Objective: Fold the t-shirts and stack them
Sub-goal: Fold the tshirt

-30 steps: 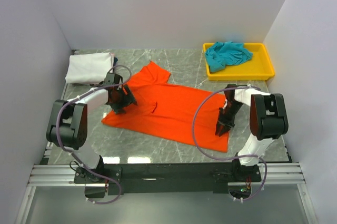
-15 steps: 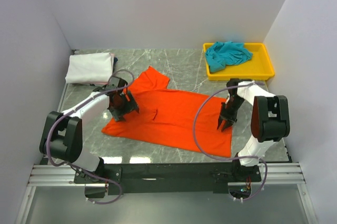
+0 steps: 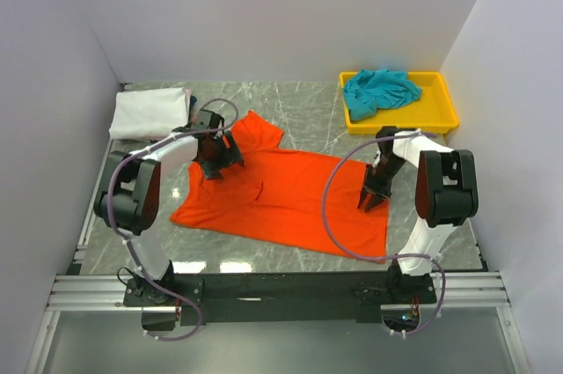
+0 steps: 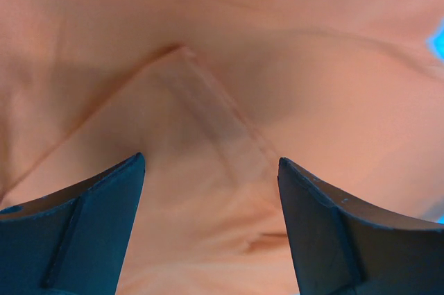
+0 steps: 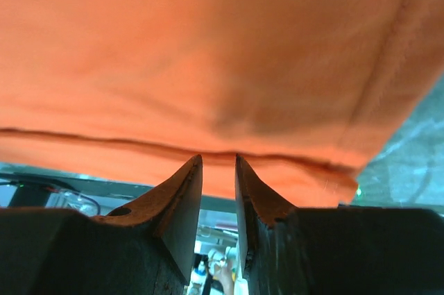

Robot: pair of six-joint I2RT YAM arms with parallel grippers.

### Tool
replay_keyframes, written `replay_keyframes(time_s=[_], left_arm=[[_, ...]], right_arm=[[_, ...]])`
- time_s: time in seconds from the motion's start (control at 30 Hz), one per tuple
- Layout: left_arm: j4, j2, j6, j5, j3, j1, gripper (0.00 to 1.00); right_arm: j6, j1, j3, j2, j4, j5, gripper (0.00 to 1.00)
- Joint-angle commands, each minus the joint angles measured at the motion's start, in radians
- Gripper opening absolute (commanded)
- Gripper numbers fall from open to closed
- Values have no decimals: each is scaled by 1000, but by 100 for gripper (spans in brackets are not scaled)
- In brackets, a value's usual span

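Grey-veined marble table [image 3: 299, 106]. Smooth orange-red t-shirt [image 3: 281, 189] lies spread beneath both pincers. Folded white t-shirt [image 3: 149, 114] sits beyond the left pincer [image 4: 211, 157], crumpled teal t-shirt [image 3: 380, 91] beyond the right pincer [image 5: 218, 157]. Left pincer gapes wide over a pointed crease; right pincer hovers part open over the stitched hem.

A shirt [image 3: 281, 194] lies mid-table [image 3: 308, 106]. A second shirt [image 3: 149, 114] sits far left. The tray [image 3: 444, 112], far right, holds a third shirt [image 3: 380, 91].
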Motion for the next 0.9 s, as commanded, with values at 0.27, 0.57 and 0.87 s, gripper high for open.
replay_keyframes(time_s=[0.27, 0.57, 0.87], left_arm=[[59, -28, 27, -23, -162, 6, 83], [54, -201, -49, -37, -377, -7, 84], [-19, -330, -96, -40, -466, -37, 84]], right_arm=[[-5, 3, -108, 48, 64, 92, 33], [-24, 0, -66, 68, 23, 199, 33], [-22, -2, -84, 70, 29, 207, 34]])
